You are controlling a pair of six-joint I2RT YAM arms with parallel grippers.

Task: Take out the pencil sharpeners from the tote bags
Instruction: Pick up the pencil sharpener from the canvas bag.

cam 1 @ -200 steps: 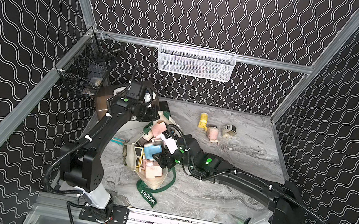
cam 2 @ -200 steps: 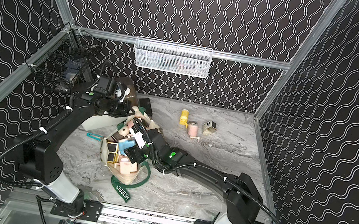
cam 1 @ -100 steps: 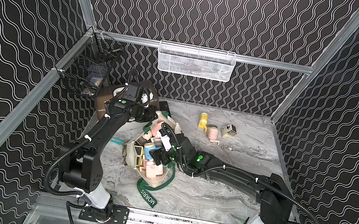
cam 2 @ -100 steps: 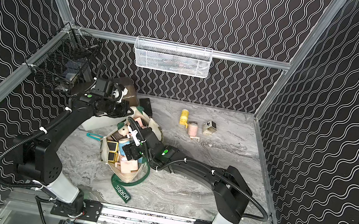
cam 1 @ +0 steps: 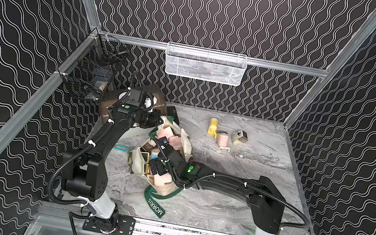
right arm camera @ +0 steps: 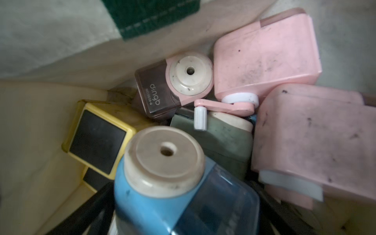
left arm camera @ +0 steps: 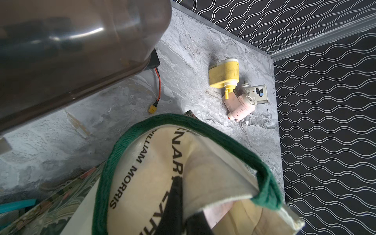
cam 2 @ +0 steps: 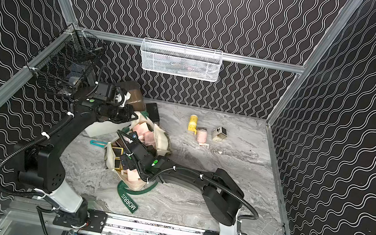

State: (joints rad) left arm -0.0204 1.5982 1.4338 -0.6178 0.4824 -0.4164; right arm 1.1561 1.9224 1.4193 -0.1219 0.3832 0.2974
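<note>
The tote bag (cam 1: pixel 185 146) lay slumped on the desk (cam 1: pixel 218 201), left of centre, its mouth gaping and packed with pencil sharpeners (cam 1: pixel 173 140). The left jaws were closed on the bag's far rim, pinching the cream cloth next to the green strap. In the left wrist view one dark finger (left arm camera: pixel 176 203) pressed against the printed canvas.

The right jaws were down in the bag's mouth and spread wide on either side of a blue sharpener (right arm camera: pixel 146 203). I could not tell whether they touched it. Around it, inside the bag, sat two pink sharpeners (right arm camera: pixel 264 53) (right arm camera: pixel 315 142), a green one (right arm camera: pixel 223 142), a yellow one with a dark square face (right arm camera: pixel 97 140) and a pink-and-brown one (right arm camera: pixel 162 87).

Three more lay out on the desk, far and to the right of the bag: a yellow sharpener (cam 1: pixel 212 126), a pink one (cam 1: pixel 223 138) just beside it and a cream one (cam 1: pixel 239 137).
</note>
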